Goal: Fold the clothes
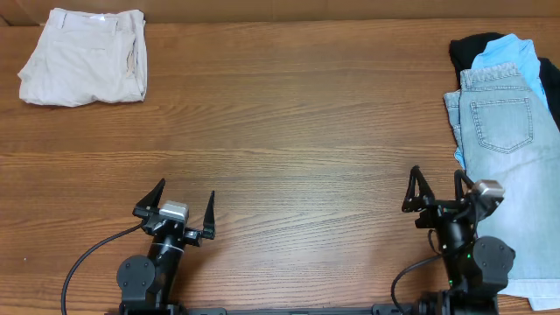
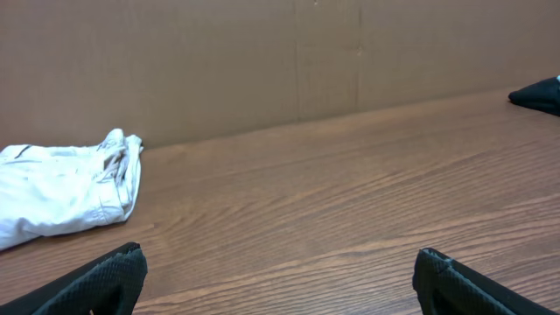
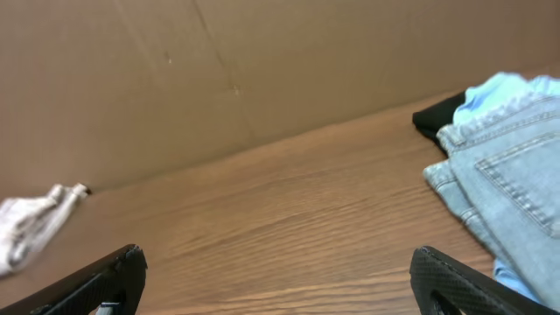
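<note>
Tabletop (image 1: 289, 114) stretches open ahead of our left pincer (image 1: 186, 191) and right pincer (image 1: 436, 173), both spread wide and holding nothing. We see folded beige shorts (image 1: 86, 57) far ahead-left of the left pincer, against the far edge. Denim shorts (image 1: 507, 157) run lengthwise just right of the right pincer, waistband pointing away.

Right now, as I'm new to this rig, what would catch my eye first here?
The folded beige shorts sit alone at the far left corner of the table. At the right edge, denim shorts lie atop a sky-blue garment and a black garment. The left gripper and right gripper wait open and empty near the front.
</note>
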Tool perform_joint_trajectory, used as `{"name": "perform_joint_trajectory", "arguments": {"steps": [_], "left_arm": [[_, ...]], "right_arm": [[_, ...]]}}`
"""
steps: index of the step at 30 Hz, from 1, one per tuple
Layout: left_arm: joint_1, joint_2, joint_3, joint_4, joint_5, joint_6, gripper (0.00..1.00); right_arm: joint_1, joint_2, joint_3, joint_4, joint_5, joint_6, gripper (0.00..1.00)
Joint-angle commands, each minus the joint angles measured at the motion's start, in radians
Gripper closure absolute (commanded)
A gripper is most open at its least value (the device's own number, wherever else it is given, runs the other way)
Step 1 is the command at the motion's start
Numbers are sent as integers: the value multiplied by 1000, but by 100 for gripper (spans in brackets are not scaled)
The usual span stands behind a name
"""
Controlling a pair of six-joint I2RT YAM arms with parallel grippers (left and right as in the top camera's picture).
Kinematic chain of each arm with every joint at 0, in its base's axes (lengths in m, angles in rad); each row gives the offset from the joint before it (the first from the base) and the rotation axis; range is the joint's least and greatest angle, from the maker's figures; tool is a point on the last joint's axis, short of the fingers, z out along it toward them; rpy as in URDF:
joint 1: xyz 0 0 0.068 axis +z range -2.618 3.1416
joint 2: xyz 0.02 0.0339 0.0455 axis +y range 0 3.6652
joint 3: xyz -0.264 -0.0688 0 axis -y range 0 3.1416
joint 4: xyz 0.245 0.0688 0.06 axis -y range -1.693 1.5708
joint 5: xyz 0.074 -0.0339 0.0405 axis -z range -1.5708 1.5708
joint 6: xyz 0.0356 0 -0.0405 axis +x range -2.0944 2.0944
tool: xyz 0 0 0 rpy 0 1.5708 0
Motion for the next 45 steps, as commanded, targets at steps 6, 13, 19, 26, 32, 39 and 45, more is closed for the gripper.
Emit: {"name": "perform_joint_trajectory", "arguments": {"steps": [6,13,19,26,32,39,45], "left_arm": [[-6,-11,-6,2,-9,-3,0],[-6,-11,-6,2,-9,-3,0],[-6,-11,-6,2,-9,-3,0],[-6,-11,-6,2,-9,-3,0],[-6,-11,-6,2,-9,-3,0],[-6,-11,-6,2,-9,-3,0],[-6,-11,-6,2,-9,-3,0]], "right_arm": [[6,-145,-94,29,11,-123,0],[6,-184,-147,76,11,-124,0],[6,-184,-175,154,-2,-123,0],[6,-184,-179,178,-7,-128,0],[6,-184,-179,77,98,-126,0],[6,-184,-179,80,97,-126,0],[5,-184,-179,82,98,-128,0]]}}
